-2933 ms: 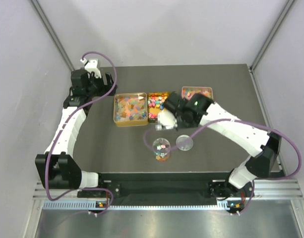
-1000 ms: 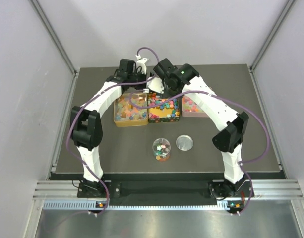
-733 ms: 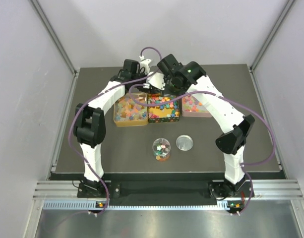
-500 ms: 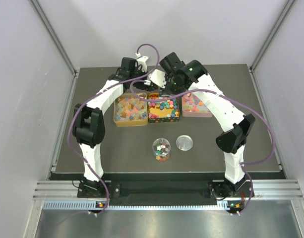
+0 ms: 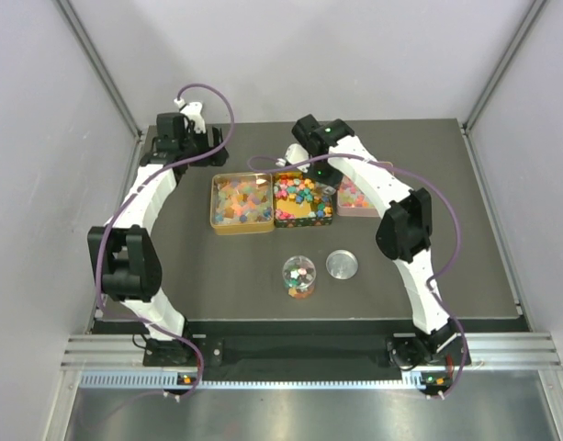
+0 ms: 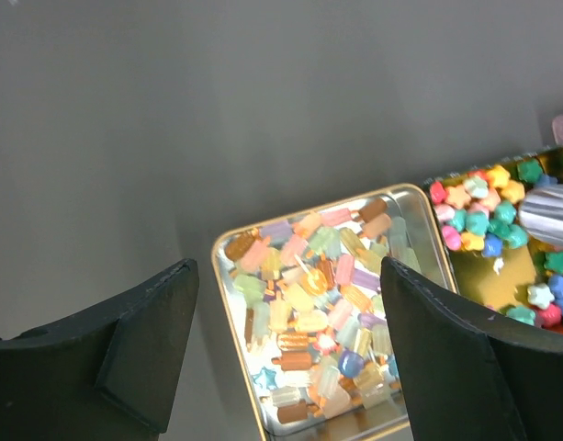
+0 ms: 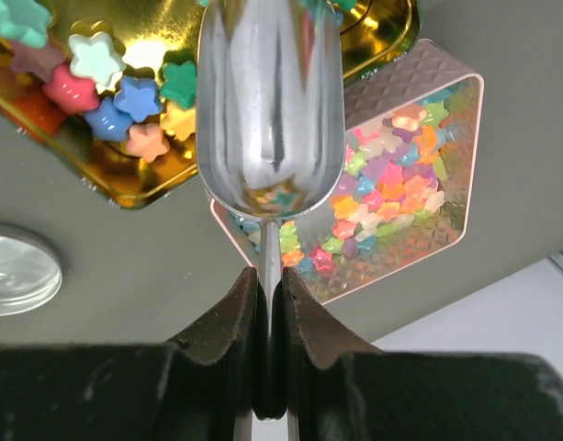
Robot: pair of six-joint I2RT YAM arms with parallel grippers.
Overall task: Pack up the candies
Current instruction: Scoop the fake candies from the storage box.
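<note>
The right gripper [image 7: 269, 292] pinches the thin handle of a silver scoop [image 7: 270, 110], its jaws drawn nearly together on it. The scoop's bowl hangs where the middle gold tray [image 7: 125, 195] meets the pink tray [image 7: 478, 129]. The left gripper [image 6: 286, 276] stands wide with nothing between its 2 fingers, hovering over the far left part of the table [image 6: 263, 110], beyond and to the left of the left gold tray [image 6: 233, 340]. The candies [image 6: 309, 312] lie in all 3 trays, which sit side by side near the table's far edge: pale oblong pieces on the left, bright stars in the middle, small pastel stars in the pink one. More candies sit in a clear jar [image 5: 299, 276] nearer the bases, with a round lid [image 5: 342, 265] just beside it on its right.
</note>
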